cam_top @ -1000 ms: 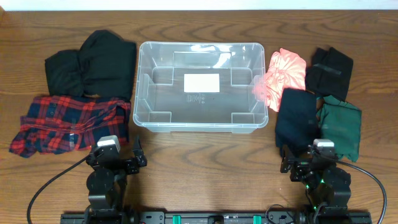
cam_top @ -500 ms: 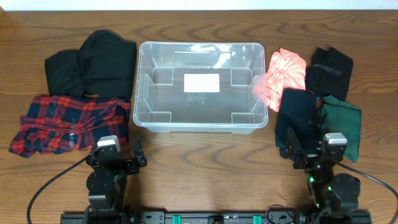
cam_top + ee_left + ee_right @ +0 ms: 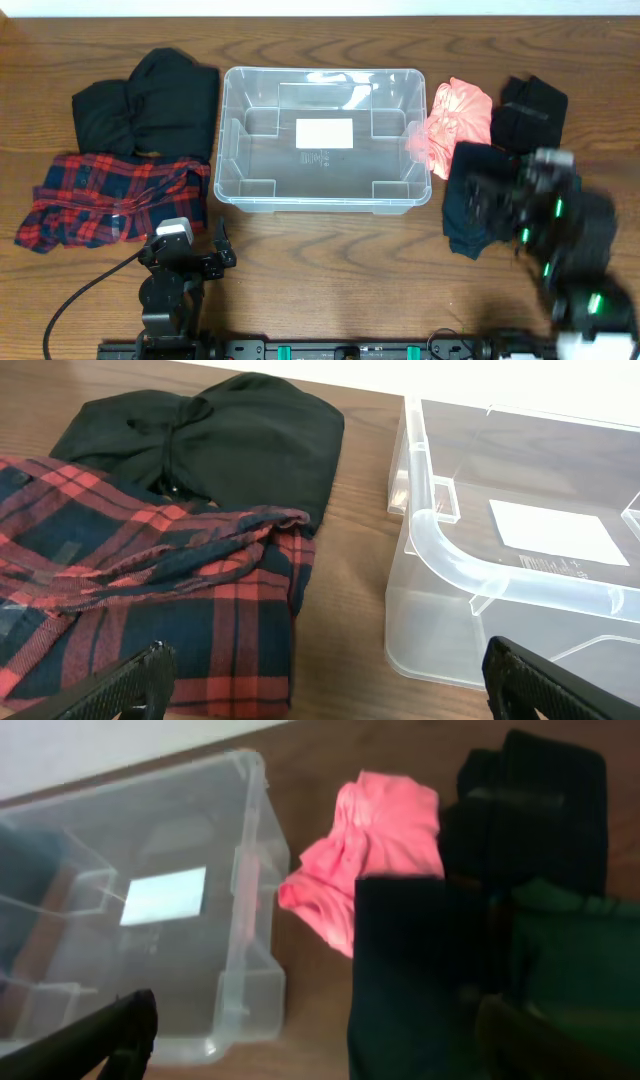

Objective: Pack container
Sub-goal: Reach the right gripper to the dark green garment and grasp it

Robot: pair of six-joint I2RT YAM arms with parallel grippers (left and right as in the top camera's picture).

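Note:
The container [image 3: 318, 71] is a clear bin with a white label on its base, standing empty at the table's middle. It also shows in the left wrist view [image 3: 440, 540] and the right wrist view [image 3: 250, 840]. My left gripper [image 3: 218, 245] is open and empty near the front edge, between the plaid shirt and the bin [image 3: 325, 680]. My right gripper [image 3: 495, 205] is blurred with motion above the dark navy garment [image 3: 470, 195]. It is open and empty [image 3: 320, 1030].
Left of the bin lie a black garment [image 3: 150, 100] and a red plaid shirt [image 3: 110, 195]. To its right lie a pink garment [image 3: 455, 120], a black garment [image 3: 530, 110] and a green garment [image 3: 570, 950], partly under my right arm.
My right arm has risen from the front edge and moved forward over the dark garments on the right. The left arm and the clothes have not moved.

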